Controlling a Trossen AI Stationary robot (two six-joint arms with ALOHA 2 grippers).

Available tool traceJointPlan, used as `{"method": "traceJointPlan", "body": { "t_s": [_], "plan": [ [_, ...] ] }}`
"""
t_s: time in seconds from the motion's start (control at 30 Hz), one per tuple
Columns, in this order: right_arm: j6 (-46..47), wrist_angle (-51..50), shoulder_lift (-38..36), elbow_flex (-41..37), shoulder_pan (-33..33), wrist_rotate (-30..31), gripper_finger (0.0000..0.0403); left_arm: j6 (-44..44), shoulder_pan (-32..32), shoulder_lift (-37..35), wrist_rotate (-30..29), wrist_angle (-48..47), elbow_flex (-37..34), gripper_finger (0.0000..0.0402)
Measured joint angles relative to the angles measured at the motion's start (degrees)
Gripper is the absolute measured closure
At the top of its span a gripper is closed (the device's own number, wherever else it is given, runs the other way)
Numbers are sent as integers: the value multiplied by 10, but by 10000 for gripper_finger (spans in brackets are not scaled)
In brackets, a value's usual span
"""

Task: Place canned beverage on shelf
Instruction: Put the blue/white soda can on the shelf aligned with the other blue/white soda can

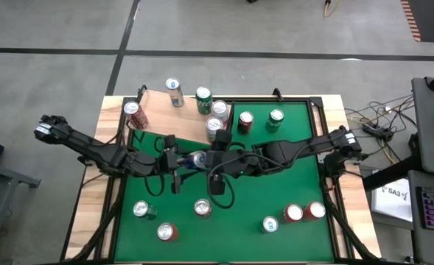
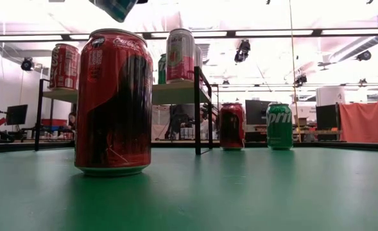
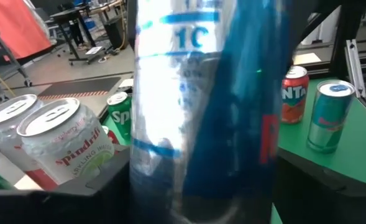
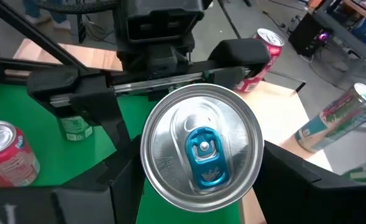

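From the left edge of the table [image 1: 275,184], the left arm reaches in high and nearly level, and the left gripper [image 1: 184,160] ends at the centre, wrist pointing toward 3 o'clock. Its fingers look spread wider than the can's body, standing around the far end rather than pinching it, though I can't be sure they are fully clear of the metal. Between the two grippers, above the middle of the green, hangs the can [image 4: 201,152], a blue and silver one tipped on its side, with its top and blue pull tab facing the right arm's wrist. I'd judge it stiff enough for a firm squeeze across the round wall, but thin-skinned, so too hard a pinch would dent it. The smooth metal may also slip or roll in the fingers. If it is full it will be fairly heavy and want to sag at the free end, so the mid-body, near the balance point, is the place to hold it. To its right, the right gripper [image 1: 206,159] is closed on the can's sides, and its arm stretches in from 3 o'clock. Off at about 11 o'clock from the can stands the shelf [image 1: 154,121], already carrying several other cans [image 1: 174,92].
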Motion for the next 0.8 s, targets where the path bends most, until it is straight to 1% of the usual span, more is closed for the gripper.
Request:
{"method": "traceJointPlan", "body": {
  "t_s": [0.07,0.2,0.27,0.3,0.47,0.57,0.67,0.8],
  "plan": [
    [-5,-16,15,24,0,3,171,0,0,0,-5,0,0,138],
    [-26,-30,37,56,0,7,171,7,0,-4,-9,-7,0,203],
    [-32,-31,42,65,1,9,168,11,0,-7,-9,-6,0,205],
    [-35,-30,44,68,0,8,159,12,0,-9,-9,-5,0,205],
    [-47,-16,45,72,0,13,95,18,0,-23,-2,-2,0,205],
    [-55,-15,39,72,0,13,67,41,0,-35,-1,-1,0,205],
    [-76,-8,29,72,0,13,51,66,1,-50,7,2,-1,205],
    [-121,10,23,72,0,8,46,94,1,-74,45,14,-4,205]
  ]
}}
